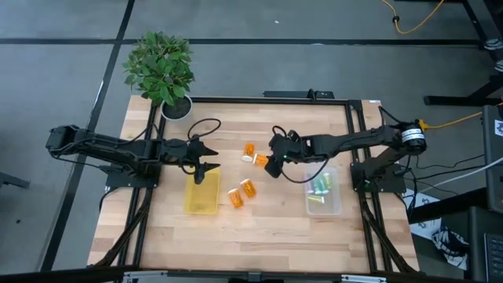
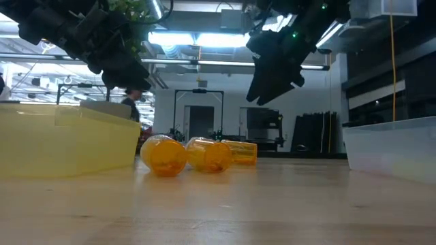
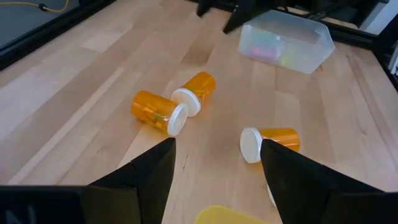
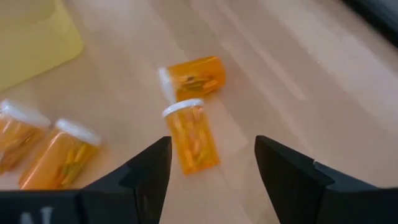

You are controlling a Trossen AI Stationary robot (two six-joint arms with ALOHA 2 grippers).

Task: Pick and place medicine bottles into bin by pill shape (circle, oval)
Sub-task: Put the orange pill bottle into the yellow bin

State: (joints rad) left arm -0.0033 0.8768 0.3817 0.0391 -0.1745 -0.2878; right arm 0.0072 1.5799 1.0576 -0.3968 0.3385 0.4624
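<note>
Four orange medicine bottles with white caps lie on their sides on the wooden table. Two lie near the table's middle, and two lie nearer the front. My right gripper hangs open above the table, over the middle pair. In its wrist view one bottle lies ahead between the open fingers, untouched. My left gripper is open and empty above the far end of the yellow bin. The clear bin holds pastel vials.
A potted plant stands at the table's far left corner. A black cable loops above the table near the left gripper. Bare wood lies along the front edge. In the low view the yellow bin stands left and the clear bin right.
</note>
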